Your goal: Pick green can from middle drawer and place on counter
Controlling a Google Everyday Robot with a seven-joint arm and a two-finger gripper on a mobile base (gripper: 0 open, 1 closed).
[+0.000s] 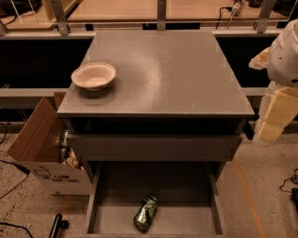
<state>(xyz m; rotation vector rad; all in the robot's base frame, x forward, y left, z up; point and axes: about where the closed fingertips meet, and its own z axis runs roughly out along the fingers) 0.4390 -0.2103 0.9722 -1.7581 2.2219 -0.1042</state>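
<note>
Camera view: green can [145,213] lies on its side on the open middle drawer [186,219] floor, near the front. My fingers [274,116] hang right of the desk [163,69], well apart; they are spread fully open. I'd come down from above and close across its round body.

Underfoot is a pale speckled floor [265,209], with an orange line [247,190] crossing it on the right and black cables [287,182] trailing at both edges. An open cardboard box [32,139] (stuffed with odds and ends) stands at the left. Behind, a light wooden surface [116,9] carries metal posts [160,11]. The light is warm and dim. The gripper [274,118] hangs at the right edge.
</note>
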